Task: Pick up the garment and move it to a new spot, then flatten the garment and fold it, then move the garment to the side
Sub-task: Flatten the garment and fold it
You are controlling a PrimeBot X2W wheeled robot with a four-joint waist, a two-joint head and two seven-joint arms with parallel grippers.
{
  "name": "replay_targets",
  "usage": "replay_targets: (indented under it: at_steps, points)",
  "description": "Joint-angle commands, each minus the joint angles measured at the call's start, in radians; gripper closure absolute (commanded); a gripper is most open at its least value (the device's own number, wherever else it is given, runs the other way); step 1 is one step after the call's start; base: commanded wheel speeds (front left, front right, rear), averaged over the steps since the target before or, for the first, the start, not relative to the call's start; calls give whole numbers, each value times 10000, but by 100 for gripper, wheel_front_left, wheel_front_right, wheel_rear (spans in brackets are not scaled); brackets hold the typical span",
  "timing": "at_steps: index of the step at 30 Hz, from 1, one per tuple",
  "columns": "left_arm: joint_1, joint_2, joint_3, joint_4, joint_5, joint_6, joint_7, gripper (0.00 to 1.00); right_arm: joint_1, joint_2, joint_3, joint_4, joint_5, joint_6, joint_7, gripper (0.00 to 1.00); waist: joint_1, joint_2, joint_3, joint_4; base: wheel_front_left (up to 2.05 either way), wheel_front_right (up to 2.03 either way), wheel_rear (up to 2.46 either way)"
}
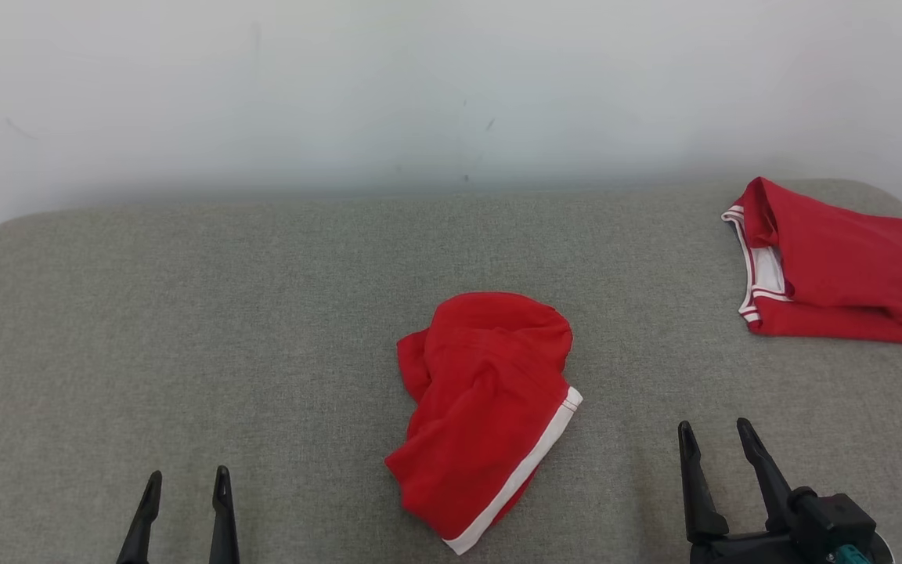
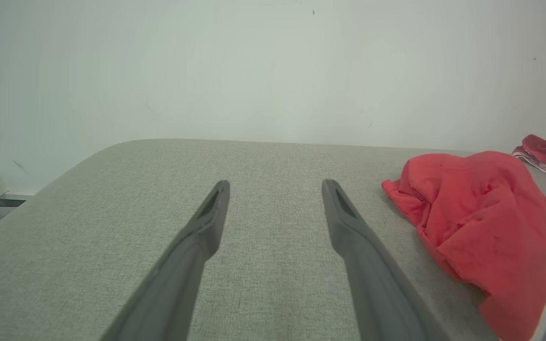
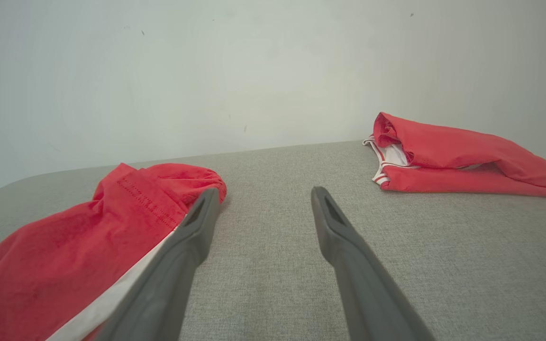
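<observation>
A crumpled red garment [image 1: 486,407] with a white stripe along one edge lies bunched in the middle of the grey padded table [image 1: 185,337]. The left wrist view has the garment [image 2: 481,222] at its right side, and the right wrist view has the garment [image 3: 88,246] at its lower left. My left gripper [image 1: 187,479] stands open at the lower left, well apart from the cloth, and so it looks in its own view, left gripper [image 2: 275,185]. My right gripper [image 1: 713,427] is open at the lower right, a short way right of the cloth; right gripper [image 3: 264,192] holds nothing.
A second red garment [image 1: 838,266] with white and red trim lies folded at the table's far right corner, also seen as the folded garment [image 3: 453,158]. A pale wall [image 1: 451,94] rises behind the table's rounded far edge.
</observation>
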Motion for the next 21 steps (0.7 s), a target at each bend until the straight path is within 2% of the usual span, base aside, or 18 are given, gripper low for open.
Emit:
replay_targets:
  at_steps: [1, 21]
  points:
    - [138, -16, 6, -56, -85, 30, -22, 0, -15, 15, 1, -1, 18, -21, 2, 0, 0, 0, 12, 1, 0, 0, 0]
    - [208, -18, 7, -110, -127, 115, -22, 0, -11, 15, 75, 87, -41, -21, 2, 0, 0, 0, -15, -42, 0, 0, 0]
